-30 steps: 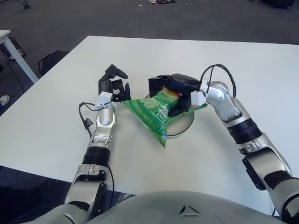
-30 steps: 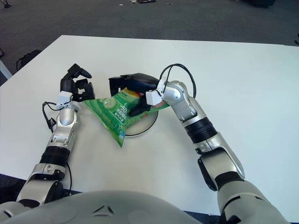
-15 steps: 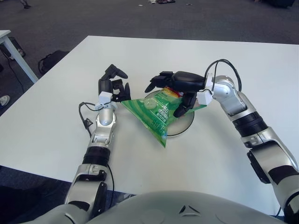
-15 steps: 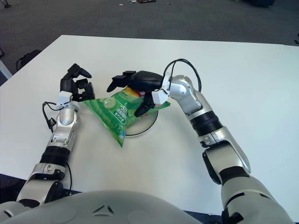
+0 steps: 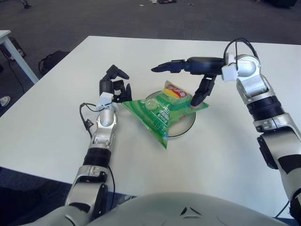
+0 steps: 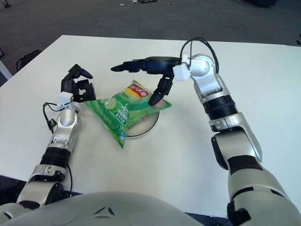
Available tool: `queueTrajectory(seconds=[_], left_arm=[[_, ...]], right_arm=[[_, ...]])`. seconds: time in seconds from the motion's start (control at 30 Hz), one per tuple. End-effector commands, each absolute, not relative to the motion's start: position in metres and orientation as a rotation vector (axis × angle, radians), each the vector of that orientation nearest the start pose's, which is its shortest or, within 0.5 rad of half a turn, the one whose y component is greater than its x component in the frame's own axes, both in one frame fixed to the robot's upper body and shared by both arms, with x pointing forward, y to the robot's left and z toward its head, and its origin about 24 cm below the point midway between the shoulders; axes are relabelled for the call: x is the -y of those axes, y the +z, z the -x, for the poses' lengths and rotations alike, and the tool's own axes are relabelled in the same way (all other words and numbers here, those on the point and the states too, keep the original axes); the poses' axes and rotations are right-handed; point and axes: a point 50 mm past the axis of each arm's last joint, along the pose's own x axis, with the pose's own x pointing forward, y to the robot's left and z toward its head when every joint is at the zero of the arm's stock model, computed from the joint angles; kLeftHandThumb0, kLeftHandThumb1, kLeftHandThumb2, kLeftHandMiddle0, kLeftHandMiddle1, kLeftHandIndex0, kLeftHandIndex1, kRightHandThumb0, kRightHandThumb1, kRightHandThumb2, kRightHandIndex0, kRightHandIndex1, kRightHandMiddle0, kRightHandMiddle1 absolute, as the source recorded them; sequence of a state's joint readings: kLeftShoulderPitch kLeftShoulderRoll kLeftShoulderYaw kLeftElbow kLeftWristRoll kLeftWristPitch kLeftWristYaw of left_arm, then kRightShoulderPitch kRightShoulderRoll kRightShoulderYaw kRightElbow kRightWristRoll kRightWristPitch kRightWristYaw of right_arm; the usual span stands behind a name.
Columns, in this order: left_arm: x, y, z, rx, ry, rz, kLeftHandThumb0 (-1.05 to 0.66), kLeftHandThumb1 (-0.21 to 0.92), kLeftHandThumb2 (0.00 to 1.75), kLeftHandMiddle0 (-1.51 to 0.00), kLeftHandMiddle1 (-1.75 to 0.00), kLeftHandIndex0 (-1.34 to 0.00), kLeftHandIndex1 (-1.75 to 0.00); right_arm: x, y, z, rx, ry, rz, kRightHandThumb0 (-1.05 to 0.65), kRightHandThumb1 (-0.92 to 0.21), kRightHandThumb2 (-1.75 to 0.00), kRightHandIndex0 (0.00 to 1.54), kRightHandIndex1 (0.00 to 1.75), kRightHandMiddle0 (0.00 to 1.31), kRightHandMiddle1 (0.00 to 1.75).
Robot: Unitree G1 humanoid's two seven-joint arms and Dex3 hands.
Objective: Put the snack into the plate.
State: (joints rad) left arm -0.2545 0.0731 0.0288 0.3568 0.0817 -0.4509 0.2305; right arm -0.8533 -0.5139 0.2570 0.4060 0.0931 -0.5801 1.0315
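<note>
Release looks complete: right hand (image 5: 190, 75) has lifted, fingers spread and empty, leaving the snack (image 5: 162, 110) lying across the plate (image 5: 187, 126); left hand (image 5: 114, 87) hovers beside it, holding nothing.

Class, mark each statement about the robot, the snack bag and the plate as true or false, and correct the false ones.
1. The green snack bag lies across the plate, with one corner hanging over the plate's left edge onto the white table. True.
2. The right hand grips the bag tightly. False: its fingers are spread and hold nothing, raised above the bag.
3. The left hand shows left of the bag. True.
4. The plate is square and red. False: it is round and pale with a dark rim.
5. The bag sits on the floor. False: it is on the plate on the table.
</note>
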Motion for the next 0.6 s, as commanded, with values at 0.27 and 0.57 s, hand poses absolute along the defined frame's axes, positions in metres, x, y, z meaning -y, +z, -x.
queueTrajectory(seconds=[0.27,0.57], left_arm=[[-0.164,-0.006,-0.252,0.055,0.206,-0.074,-0.52,0.22,1.43,-1.35,-1.75,-0.69,-1.75],[-0.162,-0.004,-0.252,0.063,0.201,-0.08,-0.52,0.21,1.45,-1.36,-1.75,-0.7,-1.75]], right_arm=[[0.173,0.214,-0.336,0.525,1.086,0.804,-0.84,-0.49,-0.74,0.0,0.0,0.0,0.0],[0.172,0.174,-0.311,0.354,0.673,0.833,-0.81,-0.5,-0.8,0.07,0.05,0.0,0.43]])
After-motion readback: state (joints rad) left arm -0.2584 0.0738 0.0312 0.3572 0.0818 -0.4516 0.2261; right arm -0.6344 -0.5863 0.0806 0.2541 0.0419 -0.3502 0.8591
